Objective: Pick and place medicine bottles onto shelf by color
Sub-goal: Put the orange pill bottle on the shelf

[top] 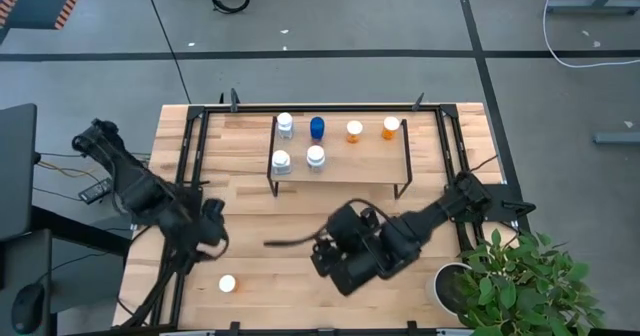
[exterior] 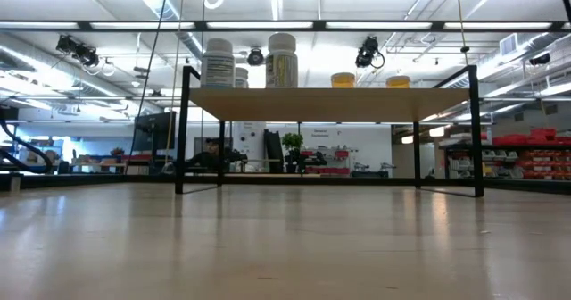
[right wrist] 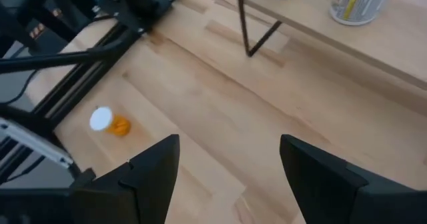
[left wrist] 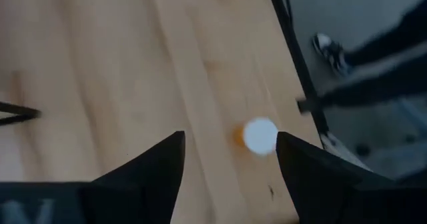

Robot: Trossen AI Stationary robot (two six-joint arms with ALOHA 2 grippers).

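Note:
The shelf (top: 340,154) stands at the table's far middle on thin black legs. On it stand three white bottles (top: 281,162), a blue one (top: 317,128) and two orange ones (top: 354,131). One more orange bottle with a white cap (top: 227,284) stands on the table near its near-left corner. My left gripper (top: 208,228) hovers open just above and beyond that bottle. Its wrist view shows the bottle (left wrist: 257,135) ahead of the open fingers (left wrist: 230,141). My right gripper (right wrist: 229,144) is open over the table's near middle (top: 335,251), and the same bottle (right wrist: 110,123) shows far off in its wrist view.
A black frame (top: 190,156) runs along the table's left, far and right sides. A potted plant (top: 525,276) stands at the near right corner. A person's leg and shoe (left wrist: 330,51) show beyond the table's edge. Bare wood lies between the shelf and the near edge.

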